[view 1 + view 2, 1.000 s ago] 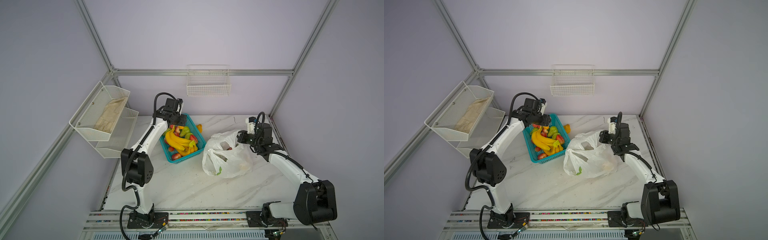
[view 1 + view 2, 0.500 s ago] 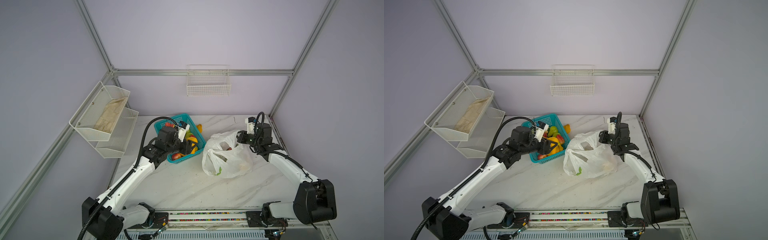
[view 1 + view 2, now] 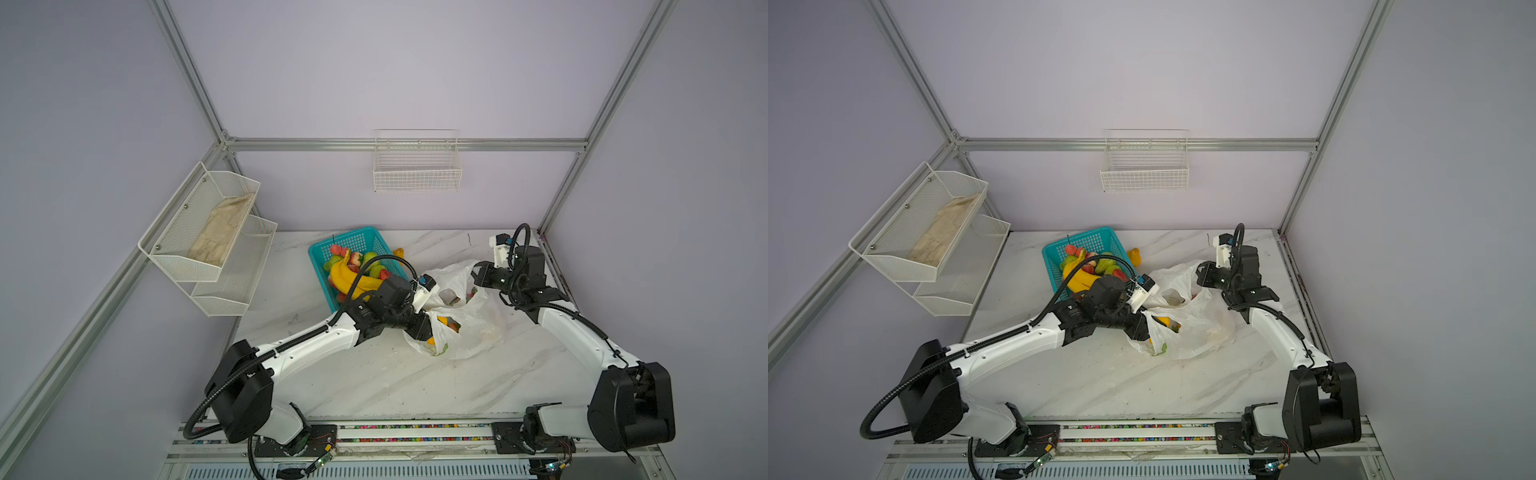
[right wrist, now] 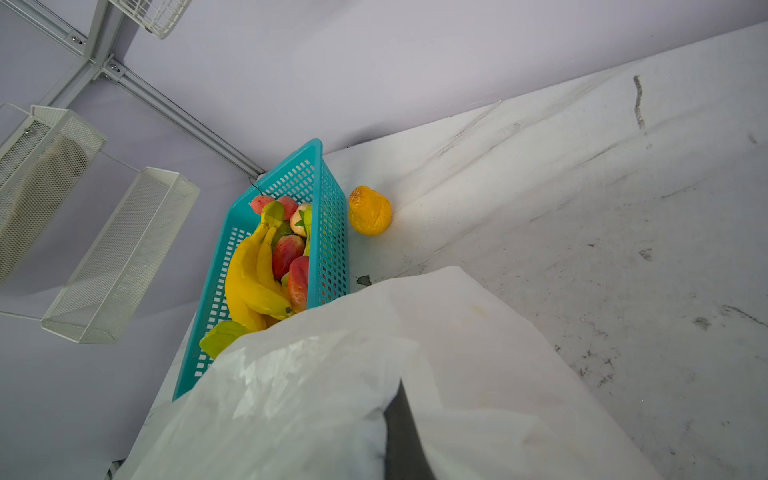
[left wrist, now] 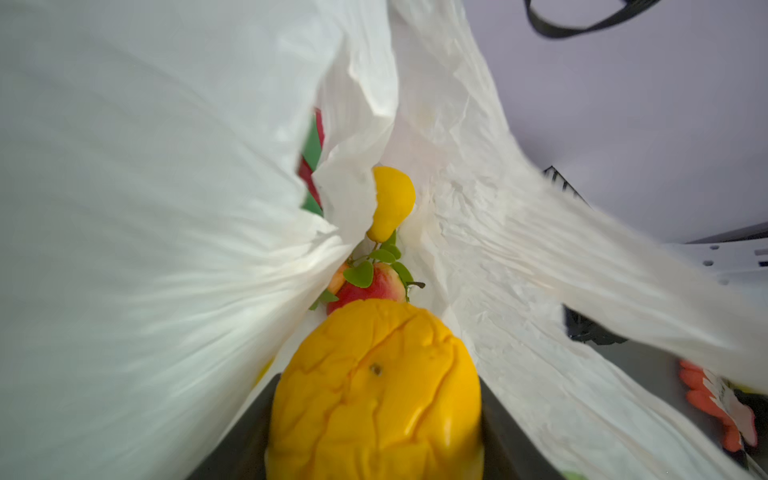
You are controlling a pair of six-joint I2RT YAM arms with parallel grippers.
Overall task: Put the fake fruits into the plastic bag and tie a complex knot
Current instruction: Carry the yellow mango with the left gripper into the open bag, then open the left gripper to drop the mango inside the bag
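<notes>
Crinkly translucent bag (image 3: 482, 328) lies at 4 o'clock of the teal lattice basket (image 3: 357, 245). At its 9 o'clock the left gripper (image 3: 433, 327) grasps a wrinkled orange fruit (image 5: 374, 386) inside the mouth (glossy, dented skin); at 1 o'clock the right gripper (image 3: 478, 276) clamps the rim.

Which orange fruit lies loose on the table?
The orange fruit beside the teal basket; the other fruit is in the left hand, inside the bag.

Inside the bag (image 5: 166, 208), crinkled walls squeeze the passage to a narrow slot. An orange (image 5: 374, 395) fills its near end, and an apple (image 5: 374, 286) and a yellow pear (image 5: 392, 199) block it beyond. The basket (image 3: 353, 243) hems the bag's far-left side; bare table (image 3: 415, 386) opens in front of the bag.
</notes>
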